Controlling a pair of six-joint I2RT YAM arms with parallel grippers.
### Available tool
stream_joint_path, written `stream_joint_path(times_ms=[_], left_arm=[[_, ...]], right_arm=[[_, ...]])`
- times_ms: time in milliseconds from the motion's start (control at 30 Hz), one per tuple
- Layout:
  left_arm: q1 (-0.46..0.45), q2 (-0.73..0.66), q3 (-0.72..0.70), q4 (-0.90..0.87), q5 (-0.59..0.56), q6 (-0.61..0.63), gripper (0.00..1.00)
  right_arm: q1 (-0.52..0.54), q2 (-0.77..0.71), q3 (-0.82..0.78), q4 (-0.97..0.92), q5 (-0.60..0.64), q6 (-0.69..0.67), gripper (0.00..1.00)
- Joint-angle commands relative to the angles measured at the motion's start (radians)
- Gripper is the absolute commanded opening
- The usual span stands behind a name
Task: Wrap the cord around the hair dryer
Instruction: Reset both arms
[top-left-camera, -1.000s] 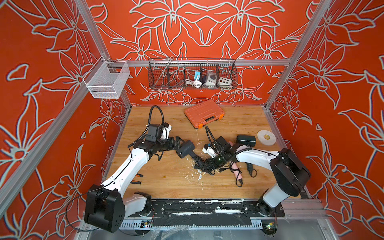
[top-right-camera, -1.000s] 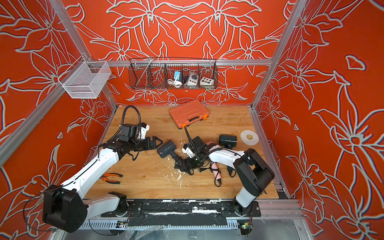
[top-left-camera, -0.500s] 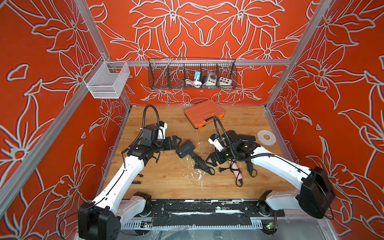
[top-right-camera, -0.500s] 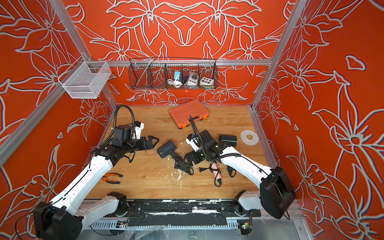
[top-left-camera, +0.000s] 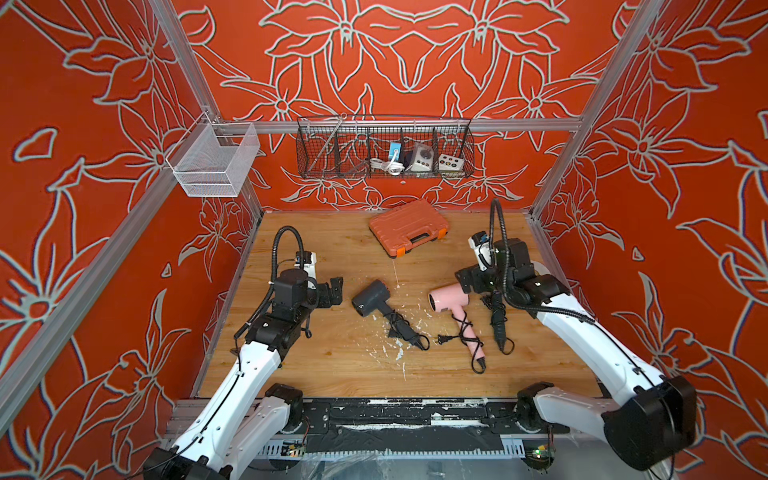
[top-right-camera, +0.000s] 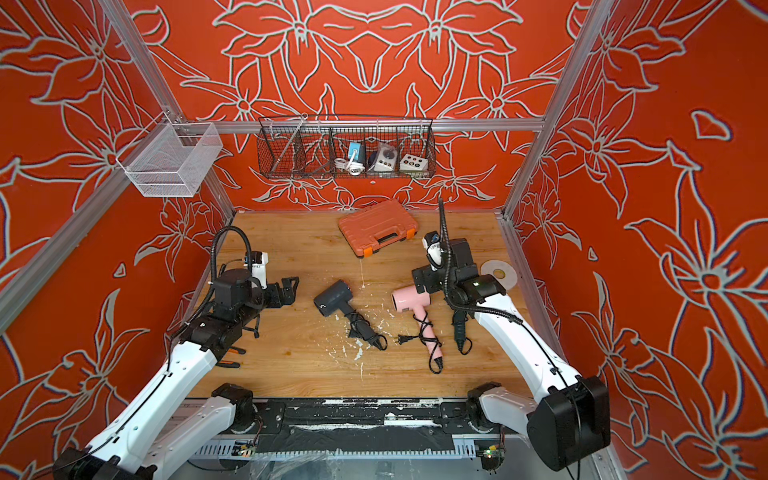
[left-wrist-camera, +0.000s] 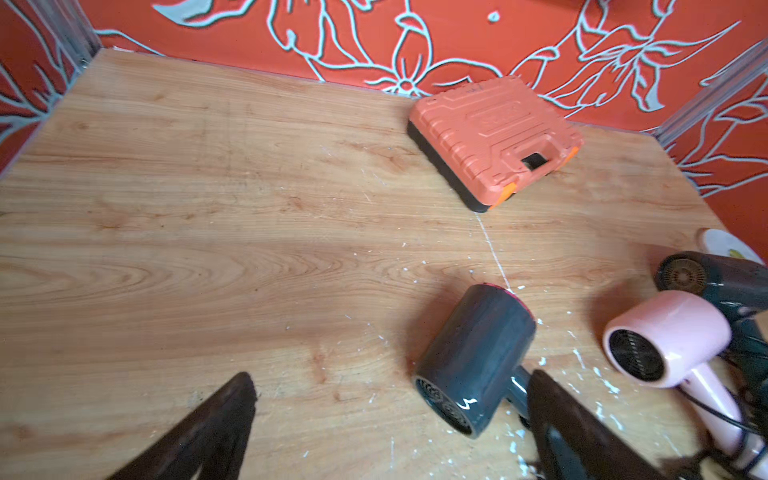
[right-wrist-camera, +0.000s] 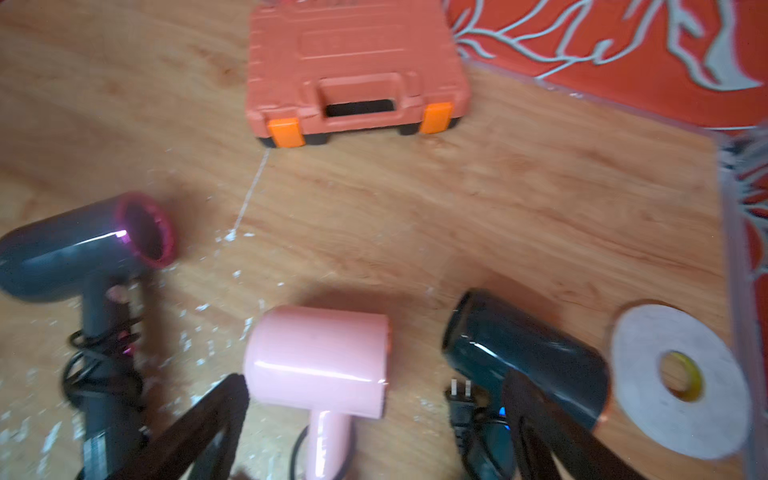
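Note:
Three hair dryers lie on the wooden table, each with a black cord looped round its handle. The grey hair dryer (top-left-camera: 370, 297) (left-wrist-camera: 478, 357) lies in the middle, its cord (top-left-camera: 400, 326) bunched on the handle and the plug beside it. Right of it lie a pink dryer (top-left-camera: 451, 299) (right-wrist-camera: 318, 359) and a dark teal dryer (right-wrist-camera: 523, 353). My left gripper (top-left-camera: 336, 291) (left-wrist-camera: 390, 380) stands open just left of the grey dryer, holding nothing. Open and empty too, my right gripper (top-right-camera: 424, 282) (right-wrist-camera: 376, 380) hovers over the pink and teal dryers' heads.
An orange tool case (top-left-camera: 409, 226) lies at the back of the table. A white tape roll (top-right-camera: 498, 272) sits near the right wall. Pliers (top-right-camera: 230, 357) lie under my left arm. A black wire basket (top-left-camera: 384, 147) and a white mesh basket (top-left-camera: 214, 162) hang on the walls.
My right gripper opened wide, left the grey dryer's corded handle and drew back to the right, over the pink dryer. My left gripper pulled away to the left, still open.

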Motion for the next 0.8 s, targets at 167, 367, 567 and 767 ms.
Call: stream_joint_path(times_ms=[167, 367, 567, 767], left_arm=[[0.065, 0.043, -0.105, 0.286, -0.119, 0.125, 0.98], [0.106, 0.133, -0.162, 0.431, -0.143, 0.105, 0.97], [0.117, 0.244, -0.234, 0.594, -0.183, 0.123, 0.96], [0.124, 0.339, -0.282, 0.72, -0.204, 0.138, 0.96]], right_arm=[[-0.149, -0.045, -0.204, 0.319, 0.145, -0.049, 0.98], [-0.198, -0.015, -0.307, 0.522, 0.113, -0.066, 0.98], [-0.219, 0.043, -0.365, 0.674, 0.068, -0.074, 0.98], [-0.219, 0.09, -0.412, 0.741, 0.075, -0.087, 0.98]])
